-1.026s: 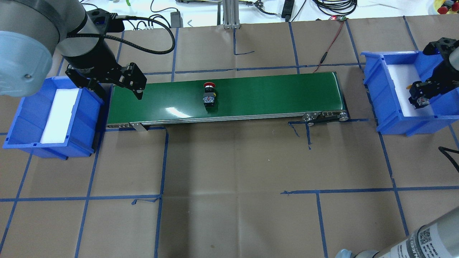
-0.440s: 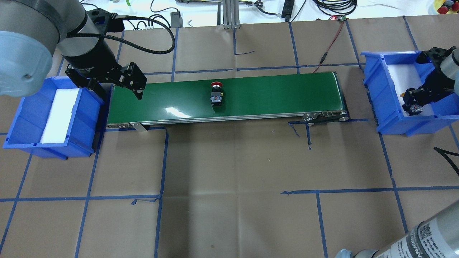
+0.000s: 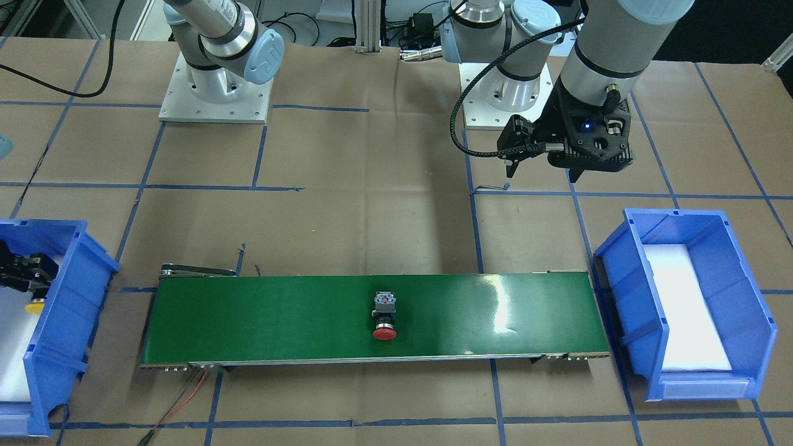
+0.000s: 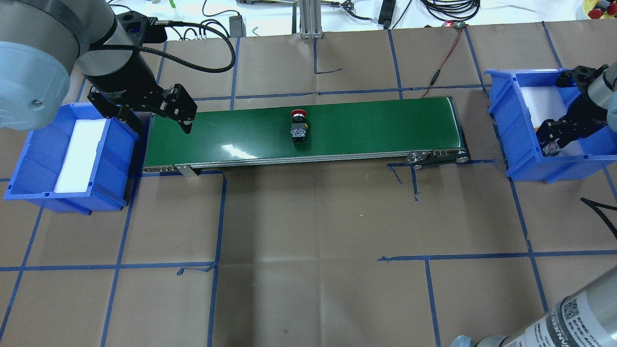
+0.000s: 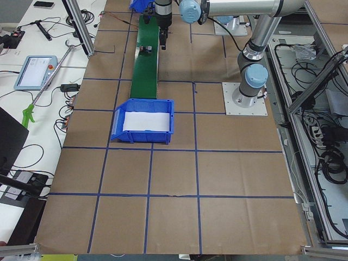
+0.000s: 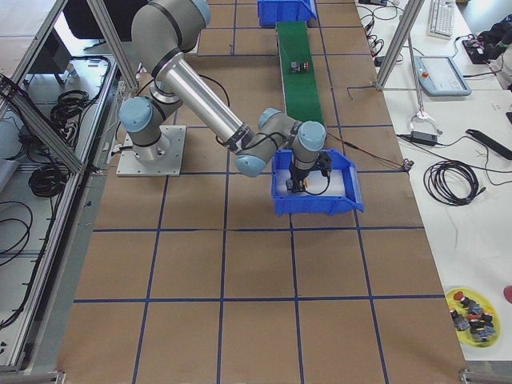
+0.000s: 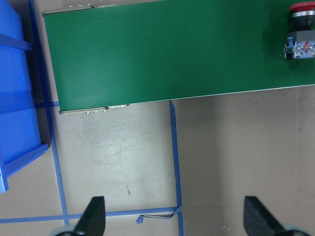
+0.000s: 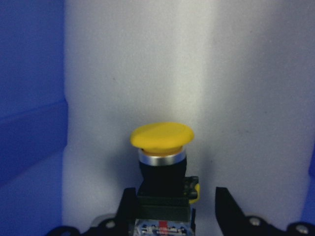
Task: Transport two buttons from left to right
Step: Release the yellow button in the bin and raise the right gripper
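Note:
The red button (image 4: 299, 127) lies on its side near the middle of the green conveyor belt (image 4: 385, 130). It also shows in the front view (image 3: 385, 316) and at the top right of the left wrist view (image 7: 301, 34). The yellow button (image 8: 162, 137) lies between the fingers of my right gripper (image 8: 174, 196), low over the white foam in the right blue bin (image 4: 511, 125). The jaws stand slightly wider than its body, with a gap at the right finger (image 8: 226, 206). My left gripper (image 4: 161, 123) is open and empty above the table in front of the belt's left part.
The left blue bin (image 4: 29, 168) holds only its white foam liner. A red cable (image 4: 446, 53) runs from the belt's right end toward the back of the table. Blue tape lines cross the brown paper table cover (image 4: 308, 241).
The red button has ridden the belt to the right. My right gripper has moved down and left into the right bin with the yellow button. The left arm has not moved.

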